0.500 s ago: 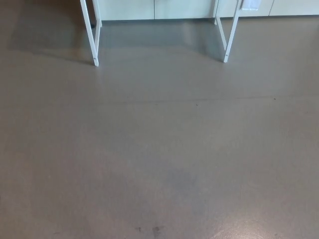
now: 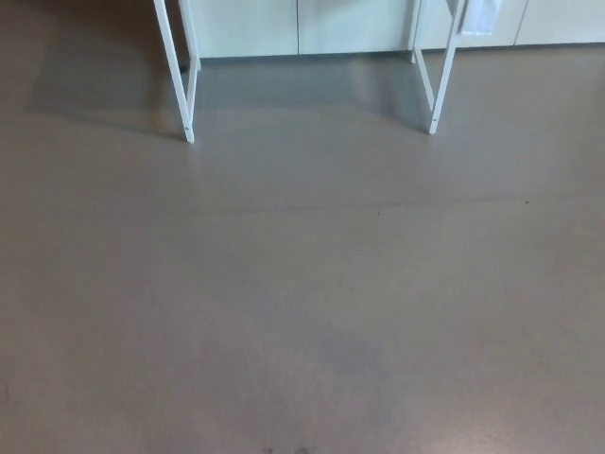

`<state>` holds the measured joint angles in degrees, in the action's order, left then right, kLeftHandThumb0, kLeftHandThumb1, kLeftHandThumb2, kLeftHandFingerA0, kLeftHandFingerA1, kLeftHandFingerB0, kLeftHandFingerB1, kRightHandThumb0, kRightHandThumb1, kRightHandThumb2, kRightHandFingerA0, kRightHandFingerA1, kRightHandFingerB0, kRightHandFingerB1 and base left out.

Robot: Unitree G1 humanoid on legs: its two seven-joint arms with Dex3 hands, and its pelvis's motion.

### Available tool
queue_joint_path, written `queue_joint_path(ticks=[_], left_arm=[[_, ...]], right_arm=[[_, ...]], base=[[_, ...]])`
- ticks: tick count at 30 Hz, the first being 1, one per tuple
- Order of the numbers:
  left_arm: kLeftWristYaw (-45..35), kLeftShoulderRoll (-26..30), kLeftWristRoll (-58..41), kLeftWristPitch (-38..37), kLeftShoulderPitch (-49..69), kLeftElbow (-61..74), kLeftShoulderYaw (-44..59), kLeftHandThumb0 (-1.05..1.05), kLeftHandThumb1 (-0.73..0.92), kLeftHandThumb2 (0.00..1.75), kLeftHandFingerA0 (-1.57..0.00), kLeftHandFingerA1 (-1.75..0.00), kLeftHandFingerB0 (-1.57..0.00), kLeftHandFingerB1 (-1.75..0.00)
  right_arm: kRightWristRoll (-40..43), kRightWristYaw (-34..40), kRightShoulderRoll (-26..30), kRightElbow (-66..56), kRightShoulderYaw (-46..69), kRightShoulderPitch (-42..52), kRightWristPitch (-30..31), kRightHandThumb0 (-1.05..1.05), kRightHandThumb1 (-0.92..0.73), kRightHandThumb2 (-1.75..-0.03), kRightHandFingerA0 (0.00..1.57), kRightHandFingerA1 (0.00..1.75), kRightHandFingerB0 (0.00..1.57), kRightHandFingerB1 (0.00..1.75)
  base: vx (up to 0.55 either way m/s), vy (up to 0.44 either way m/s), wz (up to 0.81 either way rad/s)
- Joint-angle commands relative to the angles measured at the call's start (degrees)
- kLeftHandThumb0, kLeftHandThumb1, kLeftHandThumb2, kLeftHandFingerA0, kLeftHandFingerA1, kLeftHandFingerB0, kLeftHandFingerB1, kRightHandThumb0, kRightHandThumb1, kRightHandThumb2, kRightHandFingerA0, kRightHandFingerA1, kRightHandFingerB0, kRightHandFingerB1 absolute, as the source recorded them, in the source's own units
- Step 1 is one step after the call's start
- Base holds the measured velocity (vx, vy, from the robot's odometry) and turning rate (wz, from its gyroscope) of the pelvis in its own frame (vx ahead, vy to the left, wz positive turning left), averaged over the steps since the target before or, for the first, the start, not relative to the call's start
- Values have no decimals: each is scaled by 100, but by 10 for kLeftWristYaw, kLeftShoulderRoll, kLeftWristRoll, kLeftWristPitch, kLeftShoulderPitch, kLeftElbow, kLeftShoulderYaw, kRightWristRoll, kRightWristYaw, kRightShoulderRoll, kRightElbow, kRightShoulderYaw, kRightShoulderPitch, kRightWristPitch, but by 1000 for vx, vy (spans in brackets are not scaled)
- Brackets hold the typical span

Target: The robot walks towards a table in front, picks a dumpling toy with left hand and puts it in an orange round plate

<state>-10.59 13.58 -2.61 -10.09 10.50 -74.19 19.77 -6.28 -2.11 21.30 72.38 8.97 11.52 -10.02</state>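
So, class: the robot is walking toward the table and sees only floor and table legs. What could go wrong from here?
1. The two white table legs stand straight ahead; a drifting walk might clip one.
2. The tabletop, dumpling toy and plate are out of view, so the robot cannot yet aim a reach.
3. The grey floor looks glossy, possibly slippery.

A bare grey-brown floor fills most of the view. At the far edge stand white table legs, one pair left and one right, with pale cabinet fronts behind them.
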Motion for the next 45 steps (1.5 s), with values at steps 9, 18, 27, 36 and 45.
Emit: queue_joint_path(ticks=[9,18,27,36,45], left_arm=[[-4,14,-11,-12,-8,-1,-5,-46,49,87,-76,-141,-33,-41],[-18,11,-26,-11,-7,3,3,-46,54,85,-67,-142,-32,-42],[-10,13,-17,-12,-8,1,-4,-47,56,82,-67,-143,-30,-41],[2,14,-18,-14,-8,-2,-14,-45,57,81,-72,-147,-34,-41],[-12,16,-25,-11,-9,1,-14,-41,43,97,-65,-152,-32,-39]], right_arm=[[5,3,5,0,-7,-3,-13,-25,-58,-57,90,70,45,43],[10,1,5,7,-3,-9,-11,-24,-58,-57,89,69,46,43],[12,-1,3,-6,-1,-5,-9,-26,-60,-58,81,70,48,45],[13,-5,3,-6,0,-4,-7,-27,-61,-58,94,78,48,44],[9,0,2,-9,-3,-4,-9,-27,-60,-58,92,76,49,46]], base=[[137,240,-17],[240,-64,15],[332,-242,14],[418,145,-35],[388,110,-2]])
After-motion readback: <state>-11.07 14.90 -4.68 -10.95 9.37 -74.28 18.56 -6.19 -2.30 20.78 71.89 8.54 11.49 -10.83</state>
